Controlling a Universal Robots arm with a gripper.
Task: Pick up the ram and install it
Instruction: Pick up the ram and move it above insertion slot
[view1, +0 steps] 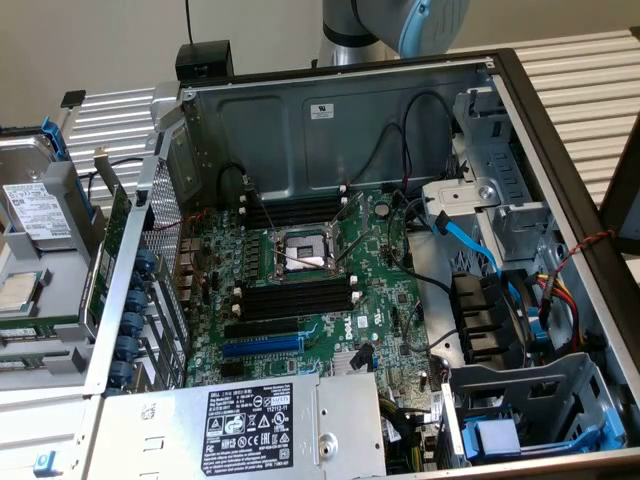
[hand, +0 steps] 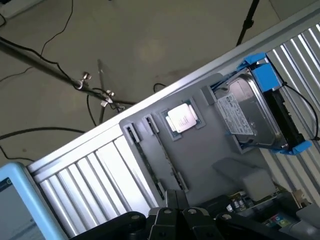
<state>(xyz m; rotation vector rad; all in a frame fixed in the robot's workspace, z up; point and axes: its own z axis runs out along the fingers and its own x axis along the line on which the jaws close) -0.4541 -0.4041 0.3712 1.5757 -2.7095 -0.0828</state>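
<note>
Note that the pincer (hand: 176, 196) has its fingers together and grips nothing. It hangs above the grey holder tray (hand: 210, 150), close to one end of the tray's long narrow slots. Locate the ram (view1: 108, 255) in the exterior view: it stands on edge in that tray, just outside the open computer case (view1: 330, 120) on the exterior view's left. The tray also carries a processor (hand: 182, 119) and a hard drive (hand: 250, 117). Inside the case, the motherboard (view1: 390, 290) shows its black memory slots (view1: 295, 298).
</note>
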